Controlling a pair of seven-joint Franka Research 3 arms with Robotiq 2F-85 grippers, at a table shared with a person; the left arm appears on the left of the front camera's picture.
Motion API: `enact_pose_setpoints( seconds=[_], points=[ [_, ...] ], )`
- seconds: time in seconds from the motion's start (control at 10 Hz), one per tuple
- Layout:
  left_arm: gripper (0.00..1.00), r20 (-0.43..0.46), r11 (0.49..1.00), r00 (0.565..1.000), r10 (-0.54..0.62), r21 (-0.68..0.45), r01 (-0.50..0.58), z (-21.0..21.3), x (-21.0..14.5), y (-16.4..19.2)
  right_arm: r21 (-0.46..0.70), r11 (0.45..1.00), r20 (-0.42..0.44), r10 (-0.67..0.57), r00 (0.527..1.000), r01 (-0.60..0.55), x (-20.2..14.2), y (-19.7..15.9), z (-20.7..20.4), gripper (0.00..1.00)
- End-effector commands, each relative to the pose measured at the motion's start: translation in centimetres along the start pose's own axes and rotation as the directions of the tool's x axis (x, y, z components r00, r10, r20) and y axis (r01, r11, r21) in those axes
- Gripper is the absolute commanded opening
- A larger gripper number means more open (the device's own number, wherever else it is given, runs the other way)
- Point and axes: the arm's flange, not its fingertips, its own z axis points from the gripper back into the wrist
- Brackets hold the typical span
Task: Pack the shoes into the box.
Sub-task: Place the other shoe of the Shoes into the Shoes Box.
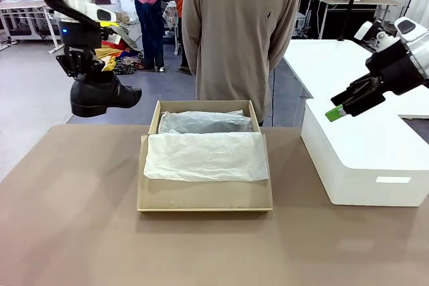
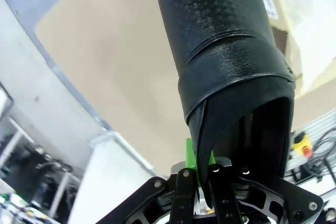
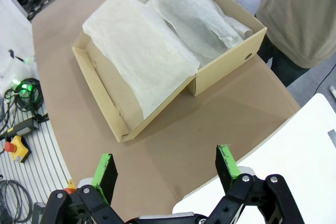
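Your white left arm raised high, wrist turned down, your black two-finger left gripper (image 1: pixel 82 65) pinched tight on the collar of a glossy black leather shoe (image 1: pixel 104 96) hanging below it; your white right arm raised, wrist angled down and inward, your black right gripper (image 1: pixel 340 108), jaws wide apart, green pads bare

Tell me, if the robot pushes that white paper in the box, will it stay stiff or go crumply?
Probably crumply: the white tissue paper looks thin and wrinkled and droops over the wall of the box. It likely weighs almost nothing, so a nudge could slide or lift it. Being so thin, it might tear.
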Motion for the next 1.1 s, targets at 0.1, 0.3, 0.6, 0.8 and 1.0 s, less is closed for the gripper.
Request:
enact_pose_setpoints(
  seconds=[0.1, 0.3, 0.6, 0.8, 1.0],
  points=[
    [0.0, 0.085, 0.987, 0.983, 0.163, -0.001, -0.164, 1.42, -0.01, -0.95, 0.013, 1.0, 0.033, 0.022, 0.999, -0.022, 0.02, -0.31, -0.21, 1.0],
    [0.0, 0.029, 0.994, 0.994, 0.11, -0.014, -0.109, 0.65, 0.44, -0.58, 0.013, 1.0, 0.033, 0.022, 0.999, -0.022, 0.02, -0.31, -0.21, 1.0],
    [0.0, 0.029, 0.994, 0.994, 0.11, -0.014, -0.109, 0.65, 0.44, -0.58, 0.013, 1.0, 0.033, 0.022, 0.999, -0.022, 0.02, -0.31, -0.21, 1.0],
    [0.0, 0.029, 0.994, 0.994, 0.11, -0.014, -0.109, 0.65, 0.44, -0.58, 0.013, 1.0, 0.033, 0.022, 0.999, -0.022, 0.02, -0.31, -0.21, 1.0],
    [0.0, 0.029, 0.994, 0.994, 0.11, -0.014, -0.109, 0.65, 0.44, -0.58, 0.013, 1.0, 0.033, 0.022, 0.999, -0.022, 0.02, -0.31, -0.21, 1.0]
  ],
)
